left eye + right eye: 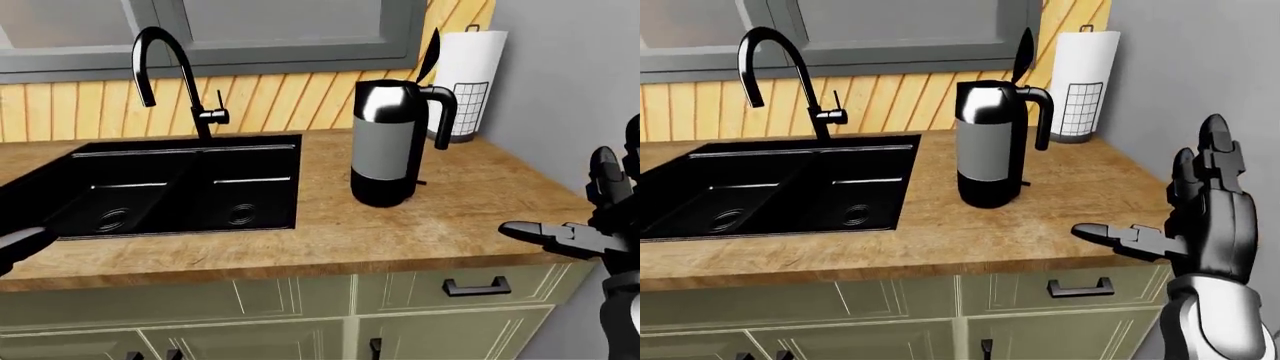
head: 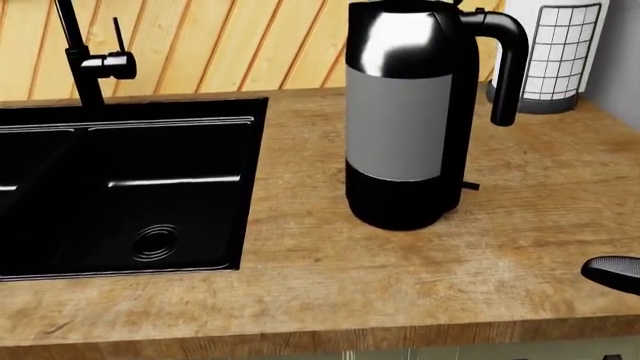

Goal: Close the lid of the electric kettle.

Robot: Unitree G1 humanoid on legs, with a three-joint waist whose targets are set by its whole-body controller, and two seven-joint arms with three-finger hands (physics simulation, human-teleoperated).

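Right-eye view: right robot hand (image 1: 1200, 217) upright, fingers (image 1: 1212, 154) spread.

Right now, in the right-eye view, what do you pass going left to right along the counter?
Black faucet → black double sink → electric kettle with its lid standing open → paper towel roll → the robot's open right hand.
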